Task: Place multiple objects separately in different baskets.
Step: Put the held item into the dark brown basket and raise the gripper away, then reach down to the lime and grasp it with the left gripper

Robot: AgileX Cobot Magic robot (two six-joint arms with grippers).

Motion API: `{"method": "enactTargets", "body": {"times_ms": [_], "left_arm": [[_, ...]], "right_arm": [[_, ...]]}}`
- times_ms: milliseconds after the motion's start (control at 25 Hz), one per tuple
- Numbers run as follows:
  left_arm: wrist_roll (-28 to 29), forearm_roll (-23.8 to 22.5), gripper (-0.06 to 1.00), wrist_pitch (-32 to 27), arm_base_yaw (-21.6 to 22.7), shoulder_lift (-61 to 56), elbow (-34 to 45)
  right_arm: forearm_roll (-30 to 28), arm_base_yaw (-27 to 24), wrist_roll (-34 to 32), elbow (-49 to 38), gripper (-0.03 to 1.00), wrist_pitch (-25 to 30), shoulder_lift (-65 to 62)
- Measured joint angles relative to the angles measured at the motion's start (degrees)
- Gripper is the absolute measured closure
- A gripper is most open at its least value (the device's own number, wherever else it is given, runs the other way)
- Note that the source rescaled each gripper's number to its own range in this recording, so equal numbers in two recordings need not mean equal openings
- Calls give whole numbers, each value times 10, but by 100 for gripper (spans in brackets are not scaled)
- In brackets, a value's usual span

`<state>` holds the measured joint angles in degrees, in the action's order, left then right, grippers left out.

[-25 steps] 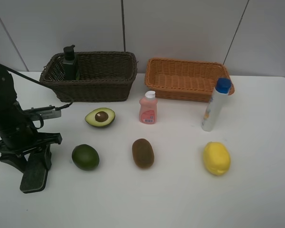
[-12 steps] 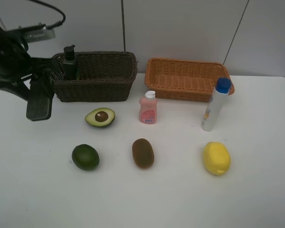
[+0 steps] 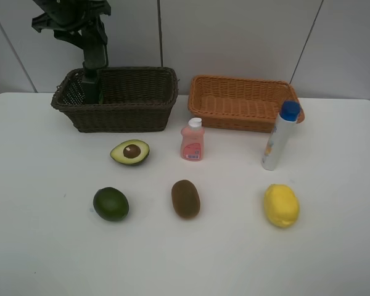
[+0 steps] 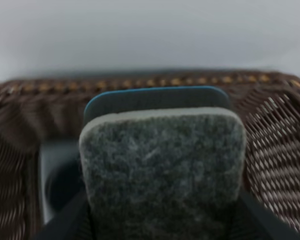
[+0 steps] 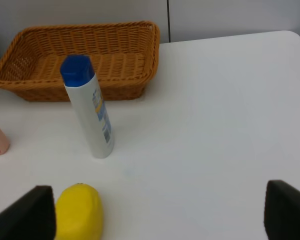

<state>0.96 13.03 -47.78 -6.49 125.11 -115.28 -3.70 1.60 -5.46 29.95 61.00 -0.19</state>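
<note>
Above the left end of the deep, dark brown woven wicker basket (image 3: 135, 111) at the white table's (image 3: 49, 246) far edge, the dark, blue-backed felt eraser block (image 4: 162, 170) hangs clamped in the left gripper's (image 3: 80, 23) part-closed jaws; it is probably light and soft-faced, best pinched across its stiff sides, while the right gripper (image 5: 157, 215) gapes empty.

No text can be read. A printed label is seen on the white blue-capped tube (image 5: 95, 116) and another on the pink bottle (image 3: 192, 147), but the lettering on both is too small and blurred to be made out
</note>
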Motion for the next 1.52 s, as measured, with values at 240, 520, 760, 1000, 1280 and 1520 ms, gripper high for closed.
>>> {"method": "enactTargets", "body": {"times_ms": [240,520,760,1000,1280,1520], "left_arm": [[-13,12,59,26,-1,79,-53],[-34,21,3,23,-2,81,-66],[-34,39,0,-76,-1,86,-150],[0,58,0,-204,-2,81,-275],[12,44,2,-211,-26,22,-203],[13,17,6,-211,-92,-157,21]], "right_arm": [[0,0,0,0,-3,0,0],[0,0,0,0,-3,0,0],[0,0,0,0,-3,0,0],[0,0,0,0,-3,0,0],[0,0,0,0,-3,0,0],[0,0,0,0,-3,0,0]]}}
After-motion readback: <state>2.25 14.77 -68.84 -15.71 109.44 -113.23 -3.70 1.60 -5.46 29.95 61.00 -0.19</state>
